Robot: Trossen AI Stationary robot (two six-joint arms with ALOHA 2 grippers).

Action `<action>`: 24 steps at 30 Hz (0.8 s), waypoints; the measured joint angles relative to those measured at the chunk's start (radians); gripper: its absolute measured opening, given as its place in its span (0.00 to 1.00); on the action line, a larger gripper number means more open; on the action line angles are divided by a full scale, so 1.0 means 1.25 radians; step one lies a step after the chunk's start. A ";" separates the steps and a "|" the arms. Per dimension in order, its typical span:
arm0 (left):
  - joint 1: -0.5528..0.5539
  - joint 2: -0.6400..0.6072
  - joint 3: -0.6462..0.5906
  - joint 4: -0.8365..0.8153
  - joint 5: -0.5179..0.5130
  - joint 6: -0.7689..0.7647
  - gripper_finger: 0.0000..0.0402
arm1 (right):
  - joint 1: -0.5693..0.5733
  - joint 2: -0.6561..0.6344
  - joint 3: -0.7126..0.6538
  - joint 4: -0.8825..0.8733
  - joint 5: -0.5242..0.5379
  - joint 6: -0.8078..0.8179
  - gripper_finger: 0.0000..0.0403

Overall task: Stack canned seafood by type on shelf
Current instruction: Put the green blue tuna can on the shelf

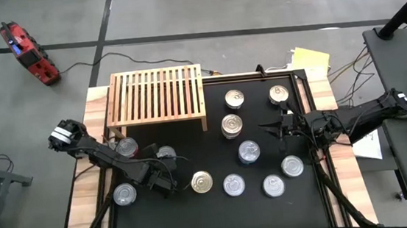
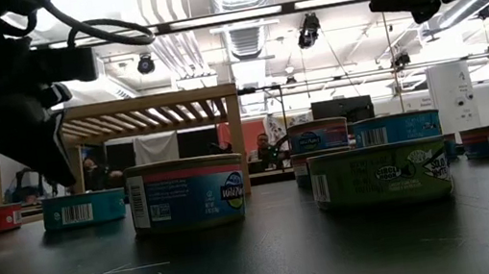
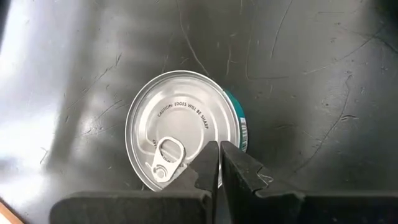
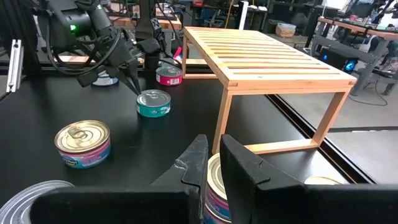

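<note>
The left tool [image 1: 169, 161] is hanging closed and empty just above a teal-sided tin [image 3: 186, 138] near the left of the black surface [image 1: 219, 208], in front of the shelf [image 1: 156, 94]. The right tool [image 1: 267, 128] is hovering with fingers nearly together, holding nothing, above the two-high stack of tins [image 1: 233, 126] just right of the shelf. The other canned seafood [image 1: 249, 152] is sitting scattered across the surface; the shelf top is carrying no tins.
</note>
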State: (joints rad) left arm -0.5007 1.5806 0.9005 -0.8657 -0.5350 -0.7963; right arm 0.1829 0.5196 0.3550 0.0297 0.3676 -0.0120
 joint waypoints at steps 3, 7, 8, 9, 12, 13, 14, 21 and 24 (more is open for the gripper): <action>0.000 0.000 0.000 -0.001 -0.031 -0.008 0.00 | 0.000 0.000 0.000 0.000 0.000 -0.004 0.08; 0.000 0.000 0.000 0.007 -0.080 -0.020 0.00 | 0.000 0.000 -0.002 0.000 0.000 -0.005 0.08; 0.000 0.001 0.000 0.007 -0.081 -0.020 0.00 | 0.000 0.000 -0.002 0.000 0.000 -0.005 0.08; 0.000 0.001 -0.002 0.009 -0.082 -0.020 0.00 | 0.000 0.000 -0.003 0.000 0.000 -0.005 0.08; -0.001 0.001 -0.014 0.014 -0.078 -0.034 0.00 | 0.000 0.000 -0.004 0.000 0.000 -0.006 0.08; -0.001 0.001 -0.019 0.017 -0.073 -0.039 0.00 | 0.000 0.000 -0.004 0.000 0.000 -0.006 0.08; -0.001 0.001 -0.027 0.025 -0.068 -0.042 0.00 | 0.000 0.000 -0.004 0.000 0.000 -0.006 0.08; -0.002 0.001 -0.084 0.109 -0.064 -0.061 0.00 | 0.000 0.000 -0.005 0.000 0.000 -0.006 0.08; -0.002 0.001 -0.086 0.113 -0.058 -0.068 0.00 | 0.000 0.000 -0.005 0.000 0.000 -0.006 0.08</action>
State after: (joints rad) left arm -0.5030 1.5822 0.7934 -0.7242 -0.6070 -0.8817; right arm 0.1829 0.5198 0.3492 0.0299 0.3676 -0.0193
